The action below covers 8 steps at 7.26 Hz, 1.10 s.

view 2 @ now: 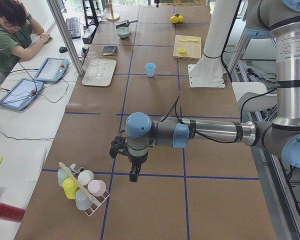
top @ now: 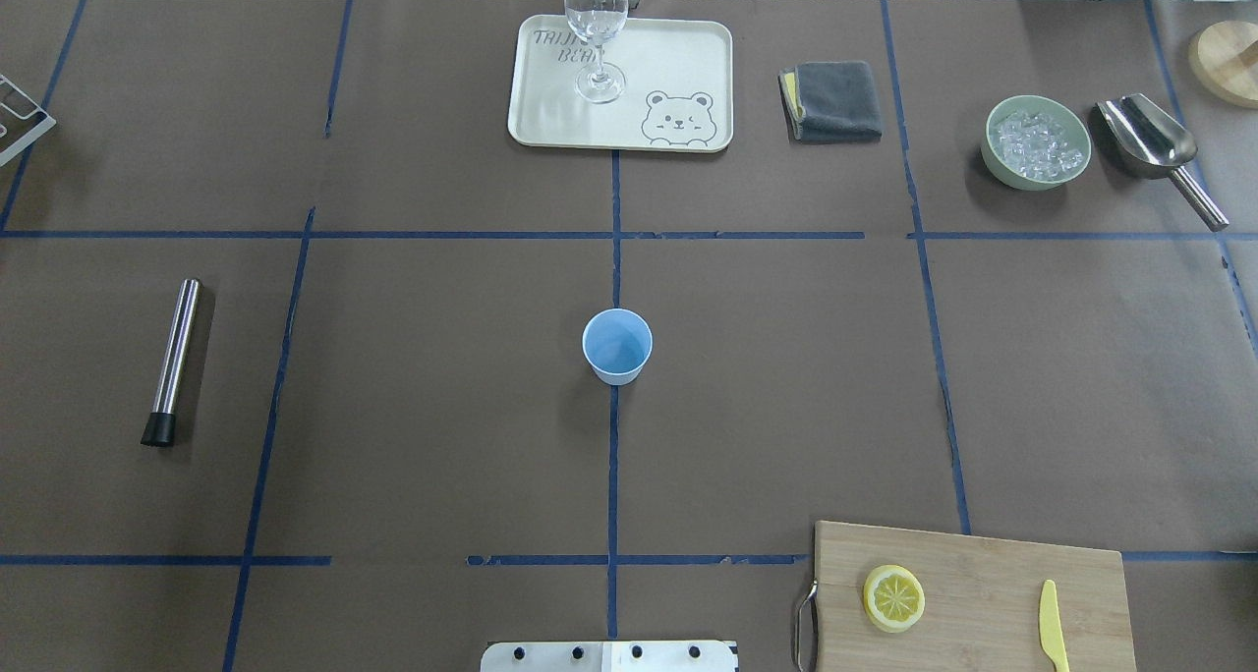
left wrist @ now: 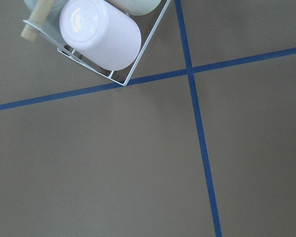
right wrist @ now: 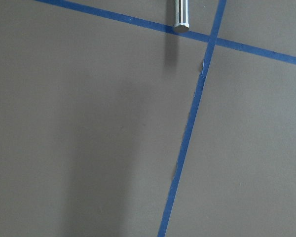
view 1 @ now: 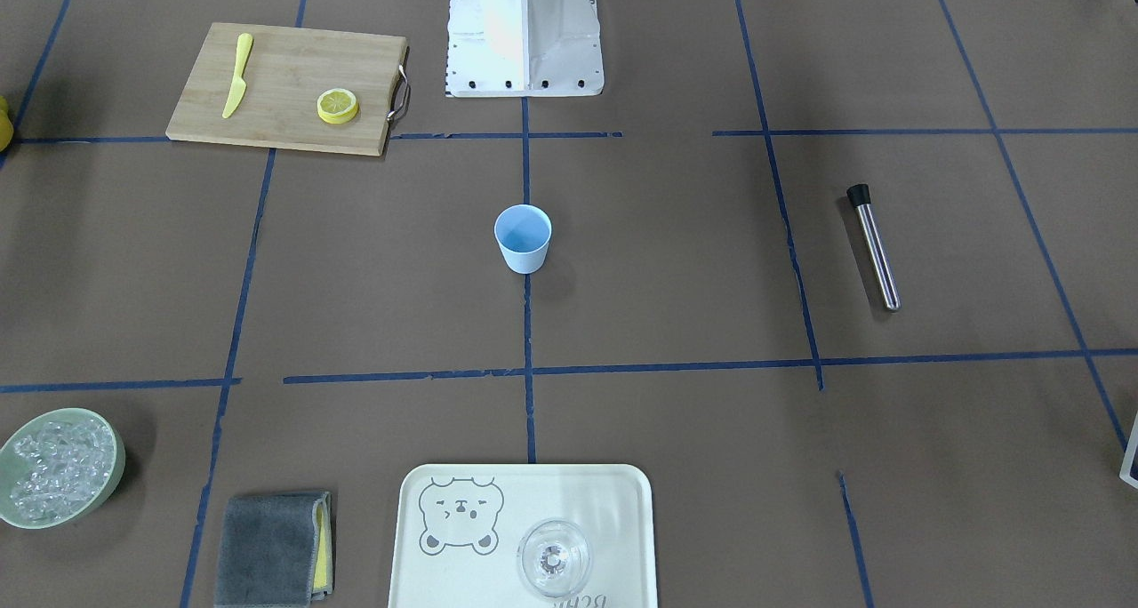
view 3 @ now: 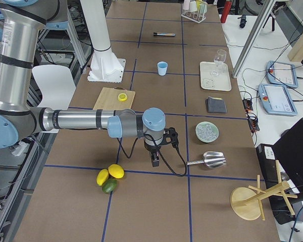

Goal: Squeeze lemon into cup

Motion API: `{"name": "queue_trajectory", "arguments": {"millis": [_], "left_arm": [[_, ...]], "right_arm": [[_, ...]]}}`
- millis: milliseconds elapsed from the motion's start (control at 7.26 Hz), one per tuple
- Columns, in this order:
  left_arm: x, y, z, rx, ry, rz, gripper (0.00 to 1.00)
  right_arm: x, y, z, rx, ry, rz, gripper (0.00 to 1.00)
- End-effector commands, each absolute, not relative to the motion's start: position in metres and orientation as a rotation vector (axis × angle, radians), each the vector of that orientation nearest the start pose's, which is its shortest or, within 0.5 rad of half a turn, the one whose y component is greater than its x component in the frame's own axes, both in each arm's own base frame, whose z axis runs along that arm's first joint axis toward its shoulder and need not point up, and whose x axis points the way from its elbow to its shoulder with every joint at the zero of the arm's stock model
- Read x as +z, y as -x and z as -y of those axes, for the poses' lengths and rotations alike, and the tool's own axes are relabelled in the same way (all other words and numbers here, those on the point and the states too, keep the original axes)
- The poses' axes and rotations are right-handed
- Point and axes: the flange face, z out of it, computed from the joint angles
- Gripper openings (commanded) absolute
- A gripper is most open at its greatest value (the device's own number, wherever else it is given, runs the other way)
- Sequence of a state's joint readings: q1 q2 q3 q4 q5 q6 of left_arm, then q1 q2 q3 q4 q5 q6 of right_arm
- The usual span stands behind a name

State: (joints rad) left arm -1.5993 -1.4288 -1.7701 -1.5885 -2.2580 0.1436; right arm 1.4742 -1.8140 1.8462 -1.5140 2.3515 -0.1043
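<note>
A yellow lemon slice point(top: 893, 598) lies on a wooden cutting board point(top: 983, 574) at the table's near right; it also shows in the front view point(view 1: 338, 106). The light-blue cup point(top: 616, 346) stands upright in the middle of the table, also in the front view point(view 1: 523, 238). Neither gripper shows in the overhead or front view. My left gripper point(view 2: 134, 175) hangs over bare table far to the left, beside a rack of cups. My right gripper point(view 3: 154, 161) hangs over bare table far to the right. I cannot tell whether either is open or shut.
A yellow knife point(top: 1052, 625) lies on the board. A tray point(top: 678, 53) with a clear glass point(top: 598, 33), a grey cloth point(top: 835, 100), a green bowl of ice point(top: 1036, 141) and a metal scoop point(top: 1155, 146) sit at the far side. A metal muddler point(top: 173, 360) lies at left. A cup rack point(view 2: 82, 187) and whole citrus fruits point(view 3: 110, 177) sit at the table's ends.
</note>
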Motion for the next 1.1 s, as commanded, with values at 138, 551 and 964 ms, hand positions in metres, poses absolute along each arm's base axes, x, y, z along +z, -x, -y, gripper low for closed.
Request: {"name": "queue_trajectory", "arguments": {"millis": [138,551,964], "left_arm": [[0.629,0.084,0.433,0.138,-0.135,-0.678,1.00],[0.627,0.084,0.434,0.140,-0.141,-0.677,1.00],[0.613,0.084,0.435,0.150,-0.169,-0.676,1.00]], "right_arm": [[0.617,-0.025,0.401,-0.233,-0.103,0.780,1.00],[0.599,-0.024,0.408,-0.236,-0.136,0.783,1.00],[0.553,-0.021,0.445,-0.238,-0.228,0.786,1.00]]}}
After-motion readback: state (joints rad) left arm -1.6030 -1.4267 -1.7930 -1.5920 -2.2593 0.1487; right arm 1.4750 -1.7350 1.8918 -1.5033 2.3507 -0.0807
